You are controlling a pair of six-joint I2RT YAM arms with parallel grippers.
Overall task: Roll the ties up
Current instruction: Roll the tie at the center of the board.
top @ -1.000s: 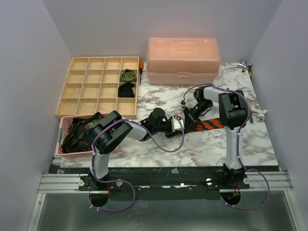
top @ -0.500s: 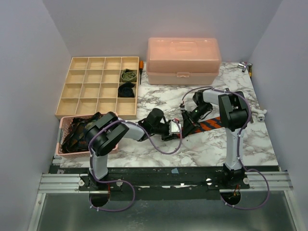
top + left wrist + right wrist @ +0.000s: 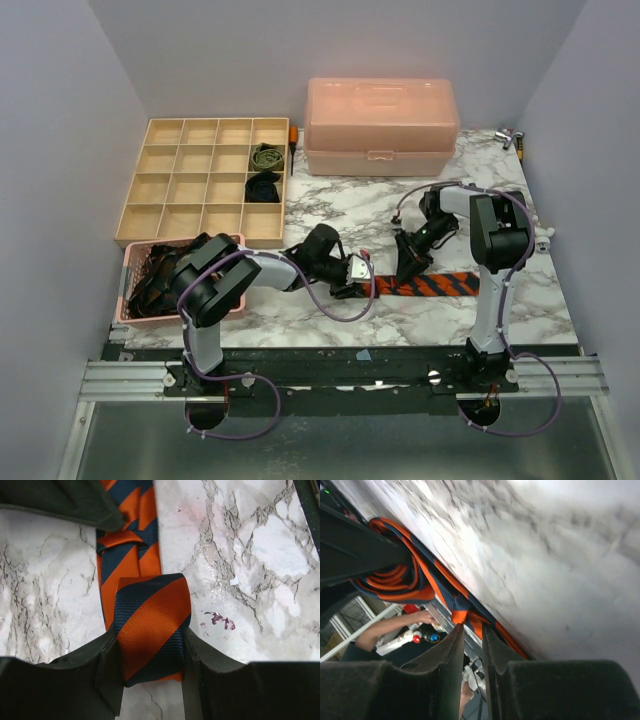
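The orange-and-navy striped tie lies stretched across the marble near the front. Its left end is rolled into a small coil. My left gripper is shut on that coil; in the left wrist view the coil sits clamped between both fingers of the gripper. My right gripper points down at the flat part of the tie, just right of the coil. In the right wrist view its jaws stand a narrow gap apart with the tie's edge between the tips.
A wooden divider tray at back left holds a rolled olive tie and a rolled black tie. A pink basket with several loose dark ties stands front left. A pink lidded box stands at the back. Small tools lie at the right edge.
The tie's free length has dropped flat and straight toward the front right. My right gripper has moved right and nearer the front. My left gripper has shifted slightly left with the coil.
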